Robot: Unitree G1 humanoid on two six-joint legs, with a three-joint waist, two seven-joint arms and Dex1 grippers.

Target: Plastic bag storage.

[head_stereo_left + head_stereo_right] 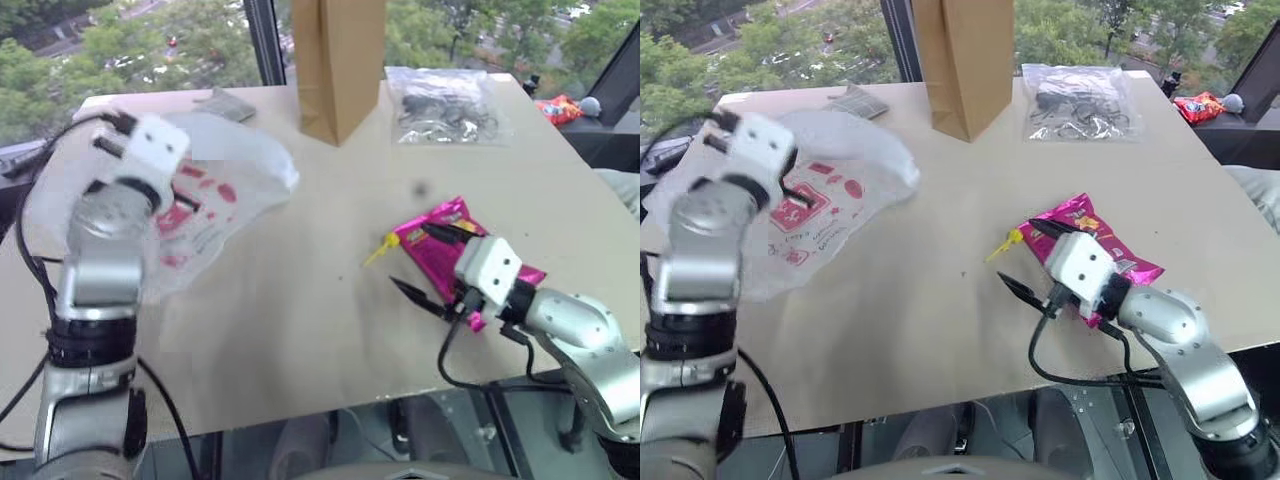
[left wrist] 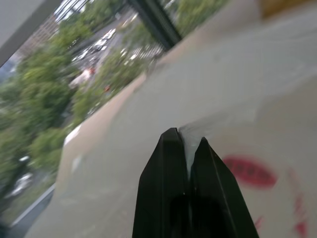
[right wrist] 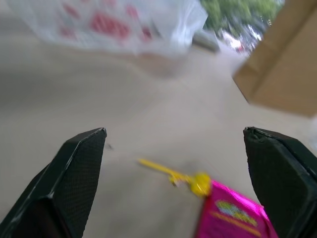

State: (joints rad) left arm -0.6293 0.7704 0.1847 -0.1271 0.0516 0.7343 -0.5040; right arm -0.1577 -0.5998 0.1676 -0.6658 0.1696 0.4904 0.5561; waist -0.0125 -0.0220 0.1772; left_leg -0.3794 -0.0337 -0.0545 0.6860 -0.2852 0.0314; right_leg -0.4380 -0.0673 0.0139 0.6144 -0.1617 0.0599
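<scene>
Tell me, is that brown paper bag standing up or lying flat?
Standing upright: the brown paper bag rests on its base on the table.

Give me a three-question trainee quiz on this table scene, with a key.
1. True or false: the left gripper is shut on the plastic bag.
2. The right gripper is: A) shut on the pink packet, B) open above the table, C) holding the paper bag.
3. Fill in: the yellow item lies beside the ____ packet.

Key:
1. True. In the left wrist view, the fingers pinch a fold of the bag.
2. B. Its fingers stand wide apart, holding nothing, over the table.
3. Pink.
</scene>
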